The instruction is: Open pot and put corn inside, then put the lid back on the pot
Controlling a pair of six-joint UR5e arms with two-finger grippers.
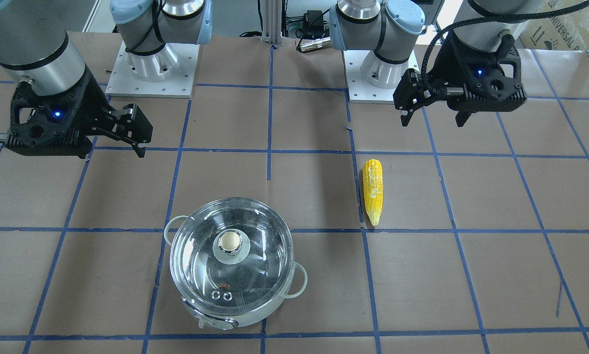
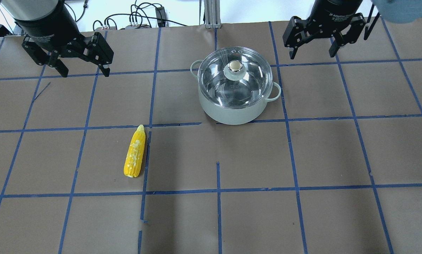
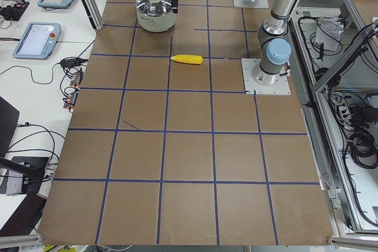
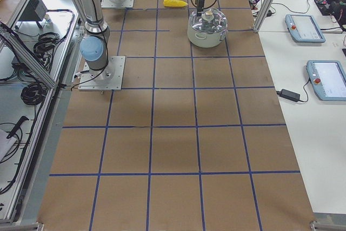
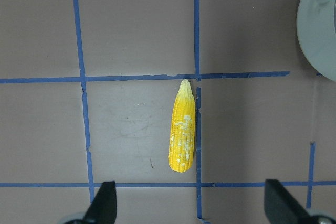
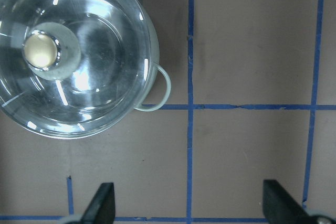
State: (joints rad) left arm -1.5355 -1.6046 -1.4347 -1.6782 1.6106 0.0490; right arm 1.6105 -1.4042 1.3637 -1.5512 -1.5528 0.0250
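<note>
Left gripper [image 5: 191, 203] view shows corn [image 5: 182, 127]; right gripper [image 6: 189, 203] view, lid [image 6: 68, 51].

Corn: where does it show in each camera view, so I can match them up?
Front-facing: corn right of centre, up-right of the pot.
Overhead: corn left of centre, below-left of the pot.
Exterior left: corn upper middle, below the pot.
Exterior right: corn at top, above-left of the pot.
Left wrist: corn centred; pot edge top right.
Right wrist: not in view.
Shared landmark: the pot.
</note>
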